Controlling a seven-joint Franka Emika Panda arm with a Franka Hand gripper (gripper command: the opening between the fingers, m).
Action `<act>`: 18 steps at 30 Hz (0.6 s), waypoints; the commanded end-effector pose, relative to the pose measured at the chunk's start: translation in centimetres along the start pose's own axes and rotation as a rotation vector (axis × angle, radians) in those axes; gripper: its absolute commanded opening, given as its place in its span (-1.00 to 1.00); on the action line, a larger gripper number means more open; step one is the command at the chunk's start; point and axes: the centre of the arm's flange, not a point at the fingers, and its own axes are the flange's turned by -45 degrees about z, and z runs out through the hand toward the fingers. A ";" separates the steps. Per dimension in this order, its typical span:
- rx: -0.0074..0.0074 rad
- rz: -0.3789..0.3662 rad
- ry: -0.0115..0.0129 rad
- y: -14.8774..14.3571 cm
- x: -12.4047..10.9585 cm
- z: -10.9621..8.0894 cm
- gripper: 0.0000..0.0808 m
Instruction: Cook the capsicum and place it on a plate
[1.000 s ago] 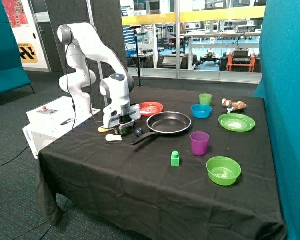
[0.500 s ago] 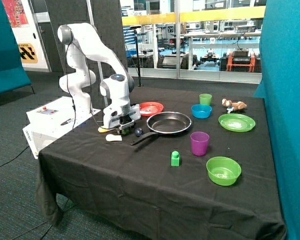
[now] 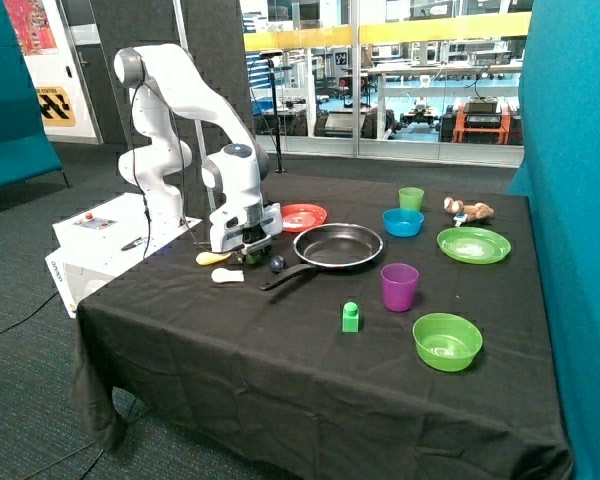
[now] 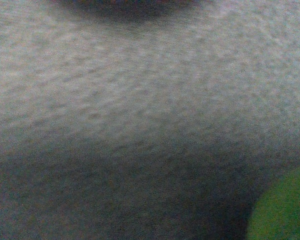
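Note:
My gripper (image 3: 248,254) hangs low over the black cloth, between a yellow piece (image 3: 212,258) and the handle of the black frying pan (image 3: 338,245). The dark green capsicum (image 3: 251,257) shows right at the gripper's tip; I cannot tell whether it is held or resting on the cloth. In the wrist view only blurred cloth shows, with a green rounded edge (image 4: 282,210) in one corner. The red-orange plate (image 3: 302,216) lies behind the gripper, beside the pan. The pan is empty.
A dark blue round piece (image 3: 277,263) and a white piece (image 3: 227,275) lie near the gripper. A green block (image 3: 351,317), purple cup (image 3: 399,287), green bowl (image 3: 447,341), lime-green plate (image 3: 473,244), blue bowl (image 3: 403,221) and green cup (image 3: 411,198) stand beyond the pan.
The gripper has shifted slightly toward the pan. The yellow piece beside it shows more fully now.

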 end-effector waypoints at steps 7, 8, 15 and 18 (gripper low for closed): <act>-0.0074 -0.073 -0.0049 -2.9 0.6 -3.0 -1.00; -0.0074 -0.079 -0.0049 -3.3 0.6 -3.3 -1.00; -0.0072 -0.139 -0.0052 -6.1 0.6 -4.9 -1.00; -0.0071 -0.189 -0.0053 -7.8 0.6 -5.4 -1.00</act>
